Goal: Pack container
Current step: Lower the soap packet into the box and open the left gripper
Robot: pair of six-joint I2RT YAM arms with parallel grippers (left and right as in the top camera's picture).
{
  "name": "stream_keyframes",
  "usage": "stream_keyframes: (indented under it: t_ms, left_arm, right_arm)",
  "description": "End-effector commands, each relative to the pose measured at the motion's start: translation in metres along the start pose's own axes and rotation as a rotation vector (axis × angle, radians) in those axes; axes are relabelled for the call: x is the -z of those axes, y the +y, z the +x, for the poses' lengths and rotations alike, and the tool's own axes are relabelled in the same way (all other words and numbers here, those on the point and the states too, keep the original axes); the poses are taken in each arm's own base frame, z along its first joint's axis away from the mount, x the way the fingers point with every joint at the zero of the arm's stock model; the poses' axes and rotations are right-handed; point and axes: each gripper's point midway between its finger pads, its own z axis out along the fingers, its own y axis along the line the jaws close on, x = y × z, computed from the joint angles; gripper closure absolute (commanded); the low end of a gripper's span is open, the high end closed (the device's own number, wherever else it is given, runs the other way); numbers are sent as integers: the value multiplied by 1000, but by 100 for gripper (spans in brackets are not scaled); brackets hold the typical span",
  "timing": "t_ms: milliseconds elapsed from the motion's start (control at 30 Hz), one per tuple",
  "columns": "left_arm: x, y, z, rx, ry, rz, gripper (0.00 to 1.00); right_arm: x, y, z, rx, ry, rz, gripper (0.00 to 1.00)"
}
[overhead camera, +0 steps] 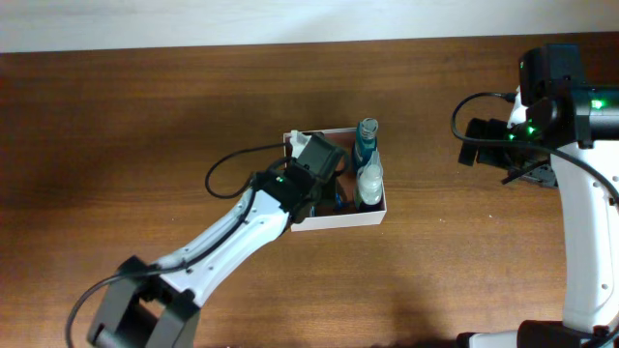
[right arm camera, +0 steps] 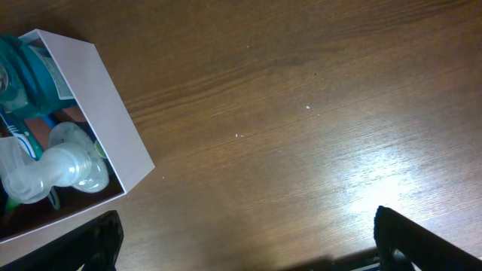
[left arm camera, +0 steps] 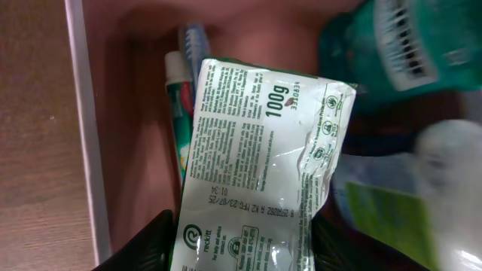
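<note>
White-walled container (left arm camera: 84, 113) beneath left gripper's (left arm camera: 241, 245) jaws with sachet (left arm camera: 256, 150)

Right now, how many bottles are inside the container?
2. The teal bottle is in the far right corner of the container; the clear bottle is beside it along the same right wall, nearer the robot. The left arm covers part of it, so others may be hidden.

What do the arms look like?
The left arm: white links, black joints, a looping black cable, one green light at the wrist; the left hand is black. The right arm: same white-and-black build, a black cable loop, green lights; the right hand is black.
</note>
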Motion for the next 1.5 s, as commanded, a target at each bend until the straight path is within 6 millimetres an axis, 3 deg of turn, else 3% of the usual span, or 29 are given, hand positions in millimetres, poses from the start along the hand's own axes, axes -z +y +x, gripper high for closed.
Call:
stream_keyframes:
  t_ms: [0,533,1000,1100,1400,1467]
  left_arm:
    - [-14,7,-2,37,-8,-65,99]
    - [-42,23,8,217,-9,-167,99]
    - [-43,18,0,227,-39,-142,92]
    - [-43,18,0,227,-39,-142,81]
    - [-43,18,0,227,-39,-142,67]
    - [-42,18,0,226,-39,-142,51]
  right_arm:
    - [8,-4,-2,-12,-32,4,2]
    - [8,-4,-3,-12,-33,4,2]
    - [8,-4,-2,-12,-32,4,2]
    - [8,-4,-3,-12,-33,4,1]
    - [8,-4,-2,-12,-32,5,2]
    - [8,-4,-2,-12,-32,4,2]
